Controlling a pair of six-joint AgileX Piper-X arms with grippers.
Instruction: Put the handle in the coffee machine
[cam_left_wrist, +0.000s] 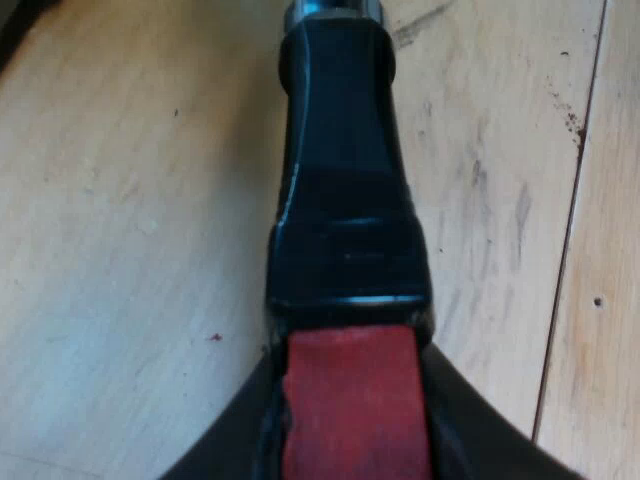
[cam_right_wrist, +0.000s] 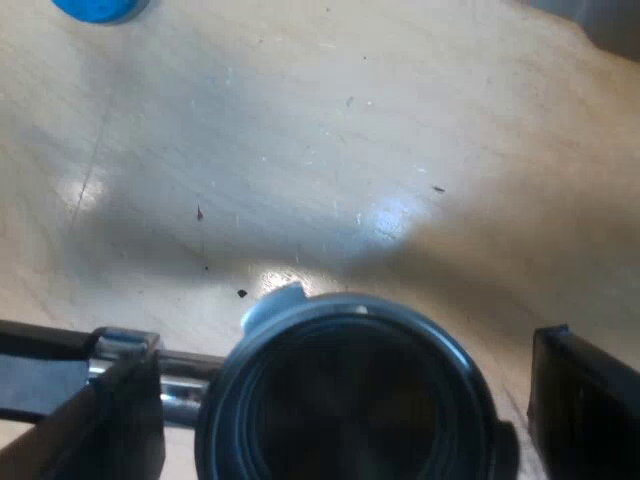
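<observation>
Red, matte end (cam_left_wrist: 352, 400) of the glossy black handle (cam_left_wrist: 345, 180) sat closest, pinched between the two black fingers (cam_left_wrist: 232, 445) of the left gripper (cam_left_wrist: 350, 430), which was clamped on it from both sides. From that grip the handle's long axis ran straight away from the gripper, over the pale wooden table (cam_left_wrist: 130, 200), to a glimpse of bright metal neck (cam_left_wrist: 335, 12) at its far end.

In the right wrist view, the round, dark-rimmed head (cam_right_wrist: 345, 390) of the metal holder lay open side up between the fingers of the right gripper (cam_right_wrist: 350, 395). Those fingers stood apart, with a narrow gap on either side of the rim, so they straddled the head without gripping it. A small metal lug (cam_right_wrist: 272, 300) jutted from the rim on the side away from the camera. A round blue tamper (cam_right_wrist: 98, 8) rested well apart on the table.

By my reading, the left arm carried the holder, and the head led, pointing away from its wrist. The machine would have to be met head first, lugs lined up, and the right gripper needed to stay off the rim.
</observation>
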